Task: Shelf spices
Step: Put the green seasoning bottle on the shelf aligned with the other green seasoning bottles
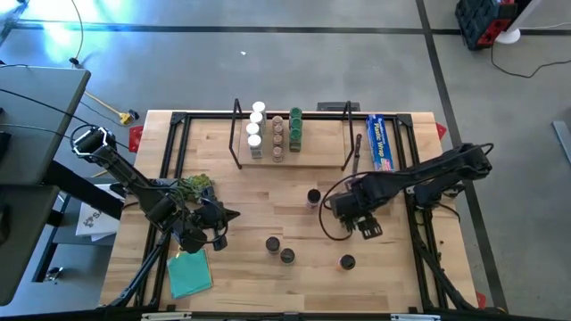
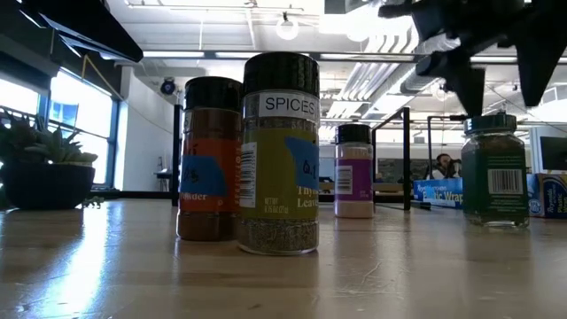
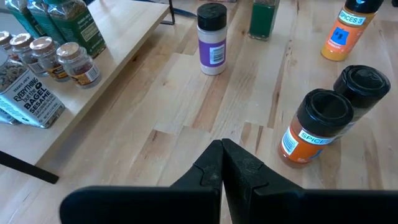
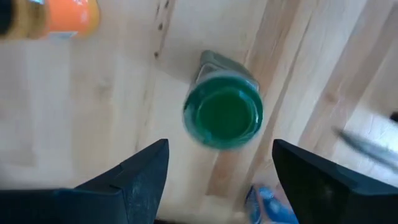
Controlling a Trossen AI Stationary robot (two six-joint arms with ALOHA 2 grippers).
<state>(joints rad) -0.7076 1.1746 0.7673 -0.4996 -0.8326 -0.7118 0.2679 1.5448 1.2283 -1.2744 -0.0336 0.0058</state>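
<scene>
Four spice jars stand loose on the table: a purple-labelled one [image 1: 313,197] [image 3: 212,37], two black-lidded ones side by side [image 1: 273,243] [image 1: 287,256] [image 3: 323,124], and an orange one [image 1: 347,262]. A fifth, green-lidded jar [image 4: 224,118] [image 2: 494,173] stands upright under my right gripper [image 4: 219,146] [image 2: 496,80], which hovers open above its lid without touching. The shelf [image 1: 290,160] at the far side carries rows of white-, tan- and green-lidded jars [image 1: 277,138]. My left gripper [image 3: 222,155] [image 1: 230,214] is shut and empty, left of the loose jars.
A long blue wrap box [image 1: 381,143] lies right of the shelf. A teal cloth [image 1: 189,272] sits at the near left, and a small green plant [image 1: 192,187] beside the left arm. Bare wood lies between the shelf and the loose jars.
</scene>
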